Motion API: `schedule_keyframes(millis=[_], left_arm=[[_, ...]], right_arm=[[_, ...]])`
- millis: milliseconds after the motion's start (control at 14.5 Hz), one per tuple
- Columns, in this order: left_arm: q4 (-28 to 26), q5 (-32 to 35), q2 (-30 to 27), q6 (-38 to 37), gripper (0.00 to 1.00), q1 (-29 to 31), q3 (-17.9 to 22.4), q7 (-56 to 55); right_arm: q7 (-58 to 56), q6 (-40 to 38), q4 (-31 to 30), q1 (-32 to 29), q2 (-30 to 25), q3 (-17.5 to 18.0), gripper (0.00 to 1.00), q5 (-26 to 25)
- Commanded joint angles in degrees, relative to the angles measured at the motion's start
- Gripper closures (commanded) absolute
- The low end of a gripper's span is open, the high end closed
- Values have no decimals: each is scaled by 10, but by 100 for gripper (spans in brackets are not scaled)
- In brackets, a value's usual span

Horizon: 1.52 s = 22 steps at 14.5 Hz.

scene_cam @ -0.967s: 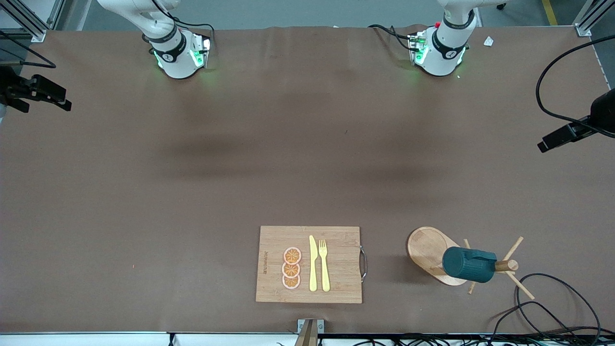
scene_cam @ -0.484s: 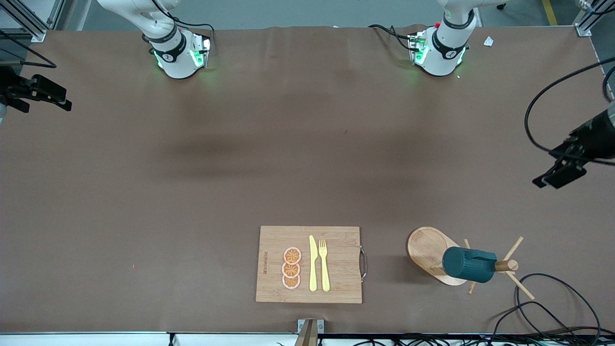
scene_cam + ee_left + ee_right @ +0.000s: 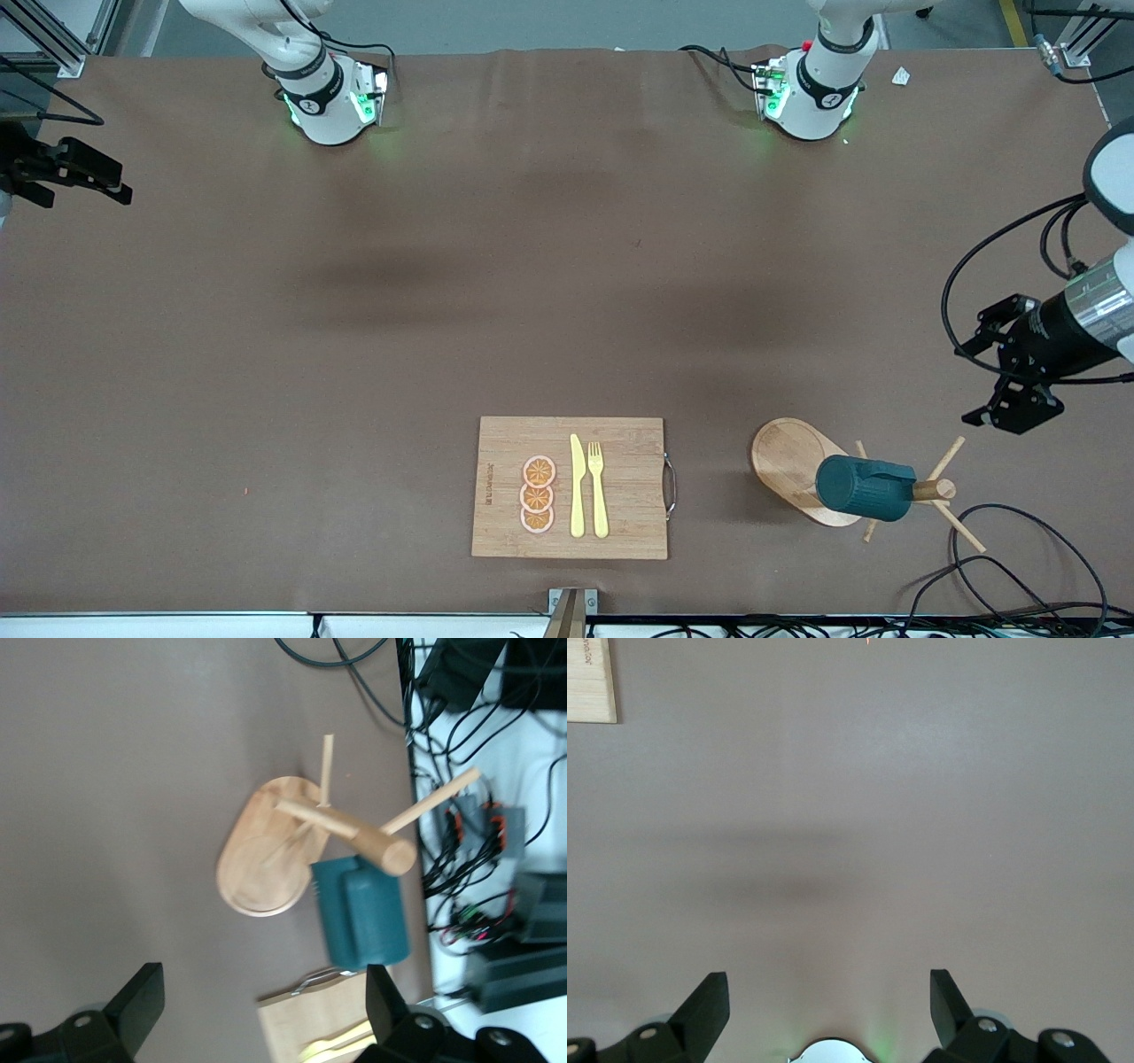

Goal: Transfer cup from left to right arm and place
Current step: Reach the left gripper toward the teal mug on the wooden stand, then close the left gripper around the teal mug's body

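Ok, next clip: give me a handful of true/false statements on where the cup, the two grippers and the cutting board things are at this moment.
1. The cup hangs on a peg of the wooden mug tree. True.
2. The left gripper is shut on the cup. False: it is open, in the air above the table near the mug tree, apart from the cup.
3. The right gripper is open over bare table. True; that arm waits.
4. The yellow knife and fork lie on the table beside the cutting board. False: they lie on the board, next to three orange slices.
5. The cup stands upright on the cutting board. False: it lies sideways on the mug tree, toward the left arm's end of the table.
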Motion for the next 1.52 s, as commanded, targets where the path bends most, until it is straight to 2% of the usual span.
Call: schedule_keyframes(millis=[0,207,760,1451], left_arm=[[35,-22,40,41,0,0,-2,-56],[71,-37,89,54,0,-2,-7,-98],[68,-31,127,113,0,-29,-13,-112],[68,-30,162,147,0,-30,-13,-108]], right_arm=[[2,1,-14,3,-17,-2,0,-3],[6,0,-14,1,-17,-3,0,2],[10,-3,-15,3,-17,-2,0,2],[8,-3,-14,5,-17,-1,0,2]])
